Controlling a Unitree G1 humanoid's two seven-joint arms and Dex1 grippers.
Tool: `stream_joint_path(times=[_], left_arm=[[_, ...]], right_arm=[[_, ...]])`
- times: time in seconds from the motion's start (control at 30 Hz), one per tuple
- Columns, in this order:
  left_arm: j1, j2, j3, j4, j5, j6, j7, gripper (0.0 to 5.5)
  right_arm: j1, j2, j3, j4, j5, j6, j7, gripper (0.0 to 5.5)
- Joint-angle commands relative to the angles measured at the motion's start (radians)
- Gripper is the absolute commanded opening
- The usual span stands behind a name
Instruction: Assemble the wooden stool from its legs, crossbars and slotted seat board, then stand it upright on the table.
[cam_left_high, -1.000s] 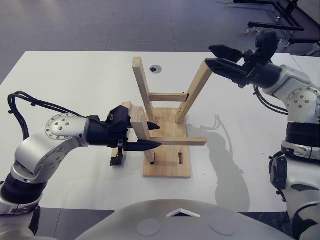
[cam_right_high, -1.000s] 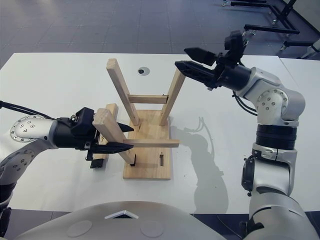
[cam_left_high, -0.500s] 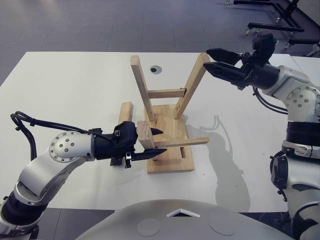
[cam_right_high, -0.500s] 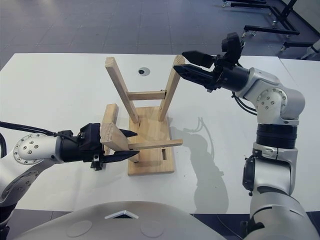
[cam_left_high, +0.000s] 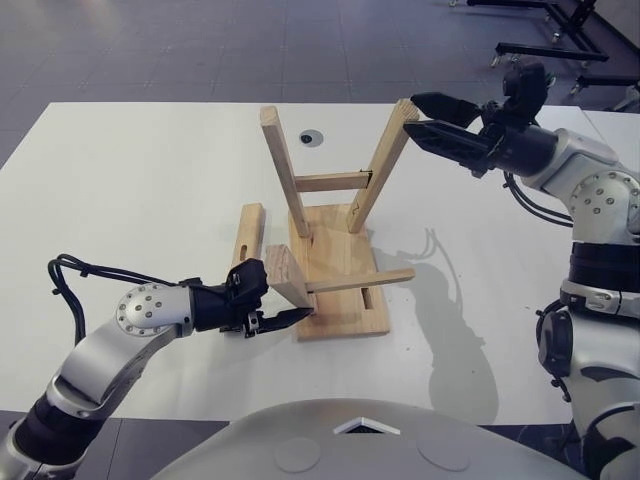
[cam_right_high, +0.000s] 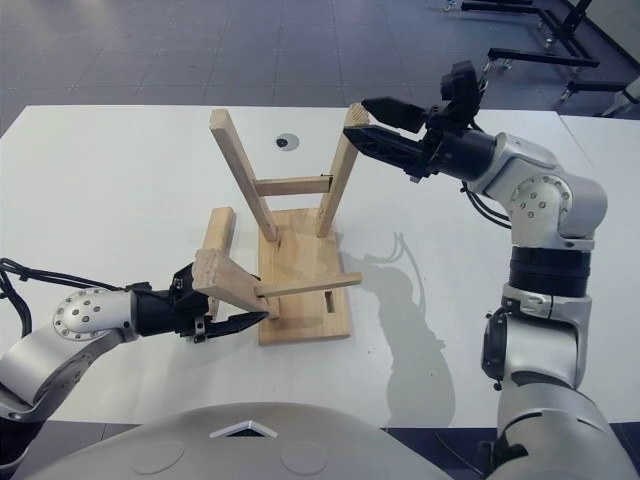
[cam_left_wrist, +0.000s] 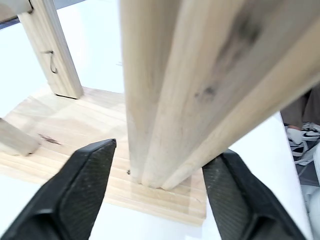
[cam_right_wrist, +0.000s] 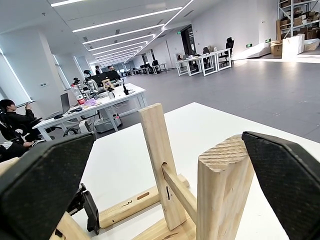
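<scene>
The slotted seat board (cam_left_high: 340, 262) lies flat on the white table. Two legs (cam_left_high: 282, 168) (cam_left_high: 385, 160) stand up from it, joined by a crossbar (cam_left_high: 330, 182). My right gripper (cam_left_high: 418, 110) is open at the top of the right-hand leg (cam_right_wrist: 220, 185), one finger (cam_right_wrist: 45, 185) on each side of it. My left gripper (cam_left_high: 290, 312) is opening around a third leg (cam_left_high: 287, 275), tilted at the board's near left corner, its crossbar (cam_left_high: 362, 281) reaching over the board. In the left wrist view that leg (cam_left_wrist: 180, 85) sits between my fingers (cam_left_wrist: 85, 185).
A loose leg (cam_left_high: 247, 233) lies on the table just left of the board. A small round hole (cam_left_high: 313, 138) marks the table behind the stool. The table's near edge (cam_left_high: 200, 415) runs close under my left arm. Open table surface lies to the left and right.
My left arm has lowered, tilting the third leg and crossbar. The seat board has turned slightly. My right gripper has edged closer to the right-hand leg's top.
</scene>
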Motion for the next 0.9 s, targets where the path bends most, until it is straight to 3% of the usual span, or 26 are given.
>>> stream_joint_path(times=[0.03,0.2,0.57,0.9], left_arm=[[-0.043,0.006,0.046,0.018,0.001,-0.013,-0.03,3.64],[-0.04,0.022,0.11,0.011,-0.024,-0.038,-0.085,4.17],[-0.021,0.09,0.368,0.02,-0.228,-0.041,-0.274,4.17],[0.021,0.095,0.51,0.065,-0.33,-0.012,-0.321,4.17]], right_arm=[[0.033,0.019,-0.027,-0.029,0.009,-0.017,-0.024,5.4],[0.104,0.056,-0.085,-0.079,0.03,-0.052,-0.071,5.4],[0.339,0.185,-0.184,-0.296,0.103,-0.117,-0.258,5.4],[0.391,0.21,-0.196,-0.333,0.132,-0.169,-0.316,5.4]])
